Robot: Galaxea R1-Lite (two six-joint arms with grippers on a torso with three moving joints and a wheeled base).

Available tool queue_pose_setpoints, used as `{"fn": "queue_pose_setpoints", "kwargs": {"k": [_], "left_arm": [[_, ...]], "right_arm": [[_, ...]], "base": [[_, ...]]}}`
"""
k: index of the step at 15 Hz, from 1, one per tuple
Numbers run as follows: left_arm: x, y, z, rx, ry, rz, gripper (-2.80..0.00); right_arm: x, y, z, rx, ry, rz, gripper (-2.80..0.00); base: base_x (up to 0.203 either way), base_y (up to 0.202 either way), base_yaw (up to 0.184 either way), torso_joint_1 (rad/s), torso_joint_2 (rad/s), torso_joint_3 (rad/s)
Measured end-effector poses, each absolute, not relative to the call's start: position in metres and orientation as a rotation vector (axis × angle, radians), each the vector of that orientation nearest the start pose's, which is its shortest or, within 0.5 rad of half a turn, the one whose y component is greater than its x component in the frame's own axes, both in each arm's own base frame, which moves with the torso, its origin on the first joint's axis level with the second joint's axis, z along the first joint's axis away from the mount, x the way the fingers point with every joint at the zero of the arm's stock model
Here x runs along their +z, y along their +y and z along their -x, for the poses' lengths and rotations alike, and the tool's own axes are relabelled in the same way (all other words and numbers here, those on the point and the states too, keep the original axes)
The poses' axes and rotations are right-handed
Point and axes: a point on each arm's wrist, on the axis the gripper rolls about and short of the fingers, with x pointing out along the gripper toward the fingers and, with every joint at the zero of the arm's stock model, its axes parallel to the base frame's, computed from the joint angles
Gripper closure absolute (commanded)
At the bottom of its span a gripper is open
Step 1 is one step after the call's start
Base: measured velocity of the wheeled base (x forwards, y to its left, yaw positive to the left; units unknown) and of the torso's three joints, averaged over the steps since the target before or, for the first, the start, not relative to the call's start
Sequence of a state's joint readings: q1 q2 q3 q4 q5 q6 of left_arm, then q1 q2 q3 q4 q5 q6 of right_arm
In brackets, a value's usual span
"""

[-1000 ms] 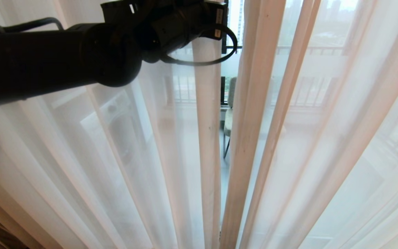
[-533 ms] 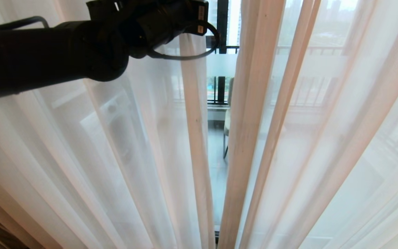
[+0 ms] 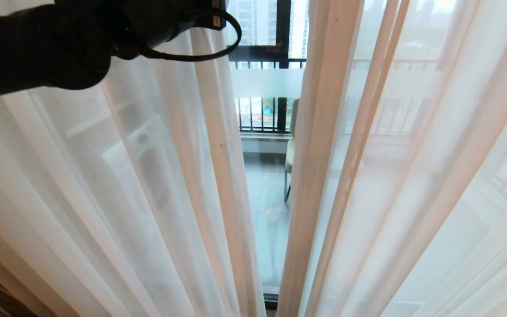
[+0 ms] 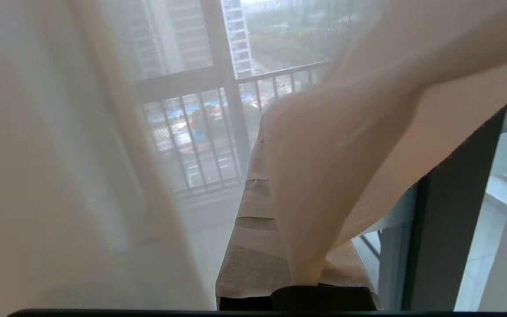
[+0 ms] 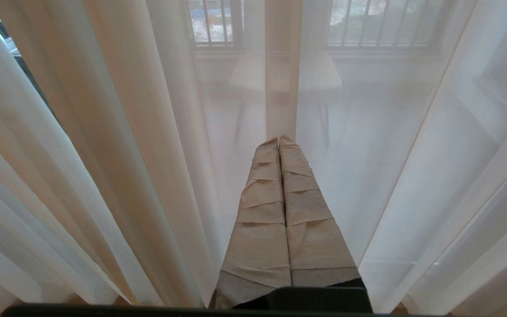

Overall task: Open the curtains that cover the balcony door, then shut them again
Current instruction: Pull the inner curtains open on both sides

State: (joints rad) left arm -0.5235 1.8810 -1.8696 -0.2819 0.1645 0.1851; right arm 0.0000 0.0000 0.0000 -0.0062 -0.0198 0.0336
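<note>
At about ten o'clock in our head view we see our left arm (image 3: 38, 44) reaching in dark from the left edge, a black cable loop (image 3: 218, 44) hanging off its wrist. Our left gripper (image 4: 297, 264) shows only in its own wrist view: the tape-wrapped fingers (image 4: 253, 246) are pressed together on a fold of the curtains (image 3: 117, 185), the cream cloth bunched over and between them and pulled taut away from the tips. The left panel of sheer white fabric hangs in long pleats from ten o'clock down to seven o'clock, its hemmed inner edge (image 3: 222, 176) running just left of centre. Between that edge and the right panel's hemmed edge (image 3: 310, 176) stands a narrow gap, from twelve o'clock down to six o'clock. Through it we see the balcony door (image 3: 283, 26) with its black frame and frosted white strip (image 3: 266, 81), the railing bars (image 3: 258, 114), a tiled balcony floor (image 3: 266, 198) and part of a chair (image 3: 291, 154). The right panel fills the view from one o'clock to five o'clock, hanging loose. Our right gripper (image 5: 279, 141) appears only in its wrist view, its two wrapped fingers (image 5: 262, 211) closed flat against each other with nothing between them, pointing at the sheer cloth just ahead.
</note>
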Motion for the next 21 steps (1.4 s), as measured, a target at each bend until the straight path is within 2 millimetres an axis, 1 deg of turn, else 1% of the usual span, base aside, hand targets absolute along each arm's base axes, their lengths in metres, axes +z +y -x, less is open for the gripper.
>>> {"fn": "queue_pose_setpoints", "kwargs": {"k": [2,5,8,11,14,16,21], "left_arm": [[0.386,-0.165,-0.311,-0.309,-0.268,-0.098,0.0],[0.385,-0.138,-0.297,-0.262,-0.243,-0.107,0.0],[0.385,-0.105,-0.285,-0.191,-0.227,-0.116,0.0],[0.386,-0.075,-0.277,-0.111,-0.22,-0.104,0.0],[0.386,-0.052,-0.274,-0.037,-0.218,-0.086,0.0],[0.386,-0.041,-0.276,-0.016,-0.218,-0.084,0.0],[0.381,-0.02,-0.291,-0.008,-0.241,-0.057,0.0]], "right_arm": [[0.076,0.0,0.023,-0.02,-0.007,-0.033,0.0],[0.076,0.0,0.023,-0.02,-0.007,-0.034,0.0],[0.076,0.0,0.023,-0.019,-0.007,-0.034,0.0],[0.076,0.0,0.023,-0.019,-0.007,-0.034,0.0],[0.076,0.0,0.023,-0.019,-0.006,-0.034,0.0],[0.076,0.0,0.023,-0.02,-0.007,-0.034,0.0],[0.076,0.0,0.023,-0.019,-0.006,-0.033,0.0]], "base": [[0.0,0.0,0.0,0.0,0.0,0.0],[0.0,0.0,0.0,0.0,0.0,0.0],[0.0,0.0,0.0,0.0,0.0,0.0],[0.0,0.0,0.0,0.0,0.0,0.0],[0.0,0.0,0.0,0.0,0.0,0.0],[0.0,0.0,0.0,0.0,0.0,0.0],[0.0,0.0,0.0,0.0,0.0,0.0]]}}
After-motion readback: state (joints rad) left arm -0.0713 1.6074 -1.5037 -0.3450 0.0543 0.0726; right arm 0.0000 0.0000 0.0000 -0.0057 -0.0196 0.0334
